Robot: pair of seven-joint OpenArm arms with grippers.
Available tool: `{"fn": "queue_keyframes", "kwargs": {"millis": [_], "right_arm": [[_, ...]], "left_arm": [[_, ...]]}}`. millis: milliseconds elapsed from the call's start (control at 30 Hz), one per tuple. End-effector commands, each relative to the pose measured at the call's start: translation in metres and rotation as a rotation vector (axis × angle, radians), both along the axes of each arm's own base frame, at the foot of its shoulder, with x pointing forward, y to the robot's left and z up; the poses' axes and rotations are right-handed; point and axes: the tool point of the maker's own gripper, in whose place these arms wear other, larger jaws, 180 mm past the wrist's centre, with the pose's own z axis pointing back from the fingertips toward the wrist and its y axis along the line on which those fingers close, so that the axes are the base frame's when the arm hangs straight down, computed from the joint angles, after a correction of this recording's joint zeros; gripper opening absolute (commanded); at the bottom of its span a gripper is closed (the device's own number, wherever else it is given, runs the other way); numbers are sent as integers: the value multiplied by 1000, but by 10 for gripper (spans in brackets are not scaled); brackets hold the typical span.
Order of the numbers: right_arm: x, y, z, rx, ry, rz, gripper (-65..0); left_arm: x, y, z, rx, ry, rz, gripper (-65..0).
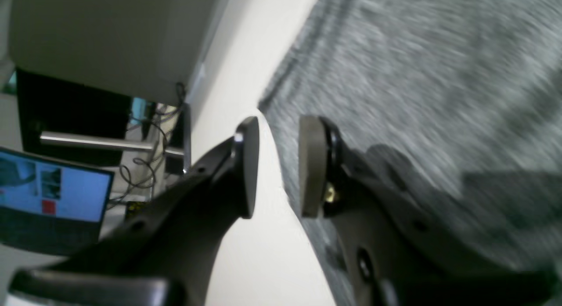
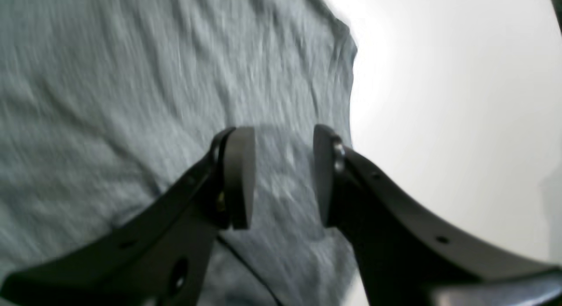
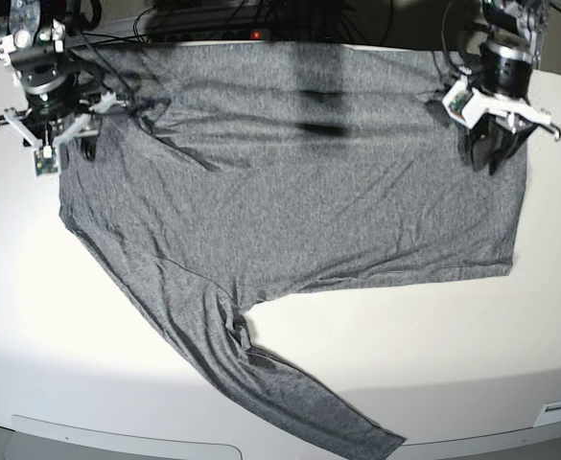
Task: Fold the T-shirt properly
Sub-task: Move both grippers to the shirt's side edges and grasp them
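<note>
One T-shirt (image 3: 299, 182), heather-grey and long-sleeved, lies spread across the white surface (image 3: 433, 355), its body reaching from one arm to the other and one sleeve trailing off from the body toward the surface's near edge. No fold looks made yet; the cloth is only flattened, with creases running through it.

Two claws are at work, one at each end of the shirt. The left claw (image 1: 279, 165) hangs over a side edge of the shirt, one pad above bare surface and the other above cloth, so the hem line runs through the gap. Its jaws stand apart with nothing between them. The right claw (image 2: 283, 178) hangs over the shirt at the opposite end, just inside the cloth's edge, its jaws likewise apart and gripping nothing.

The step in hand looks like the approach for a first two-handed pinch. The next move probably calls for both claws to drop until the pads straddle the fabric edge, close on it, and lift together so the shirt can be carried over itself. The right claw may need to shift toward the edge first, since a flat layer gives the pads little to catch.

Beyond the surface by the left claw, one laptop screen (image 1: 52, 187) glows.
</note>
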Motion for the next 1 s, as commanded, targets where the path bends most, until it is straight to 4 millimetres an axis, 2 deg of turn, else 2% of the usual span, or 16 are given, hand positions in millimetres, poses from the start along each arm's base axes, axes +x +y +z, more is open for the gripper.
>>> {"fn": "queue_keyframes", "kwargs": {"millis": [0,100,267,367,533,600,700,767,867,967], "right_arm": [[12,3,15,21,-64,2,-425],[30,19,21,93,-85,31,-407],[59,29,42,124,-171,51,-301],[70,30,49,130,-181,46,-299],[81,28,54,127,-151,34,-299],[83,27,55,125,-132,28,-299],[82,25,50,120,-82,20,-299],[80,28,46,109,-55,44,-299],[77,29,42,101,-25,58,-299],[76,29,41,102,-19,56,-299]], "left_arm": [[16,1,22,8,-86,-7,-493],[44,1,46,4,-179,-4,-493],[86,6,77,-59,-271,87,-493],[112,15,79,-173,-202,171,-493],[158,3,91,-323,-73,127,-492],[172,-6,87,-384,2,67,-493],[188,-9,63,-392,132,-13,-493],[200,6,45,-382,192,7,-493],[217,39,20,-374,260,80,-493],[229,68,1,-375,353,141,-493]]}}
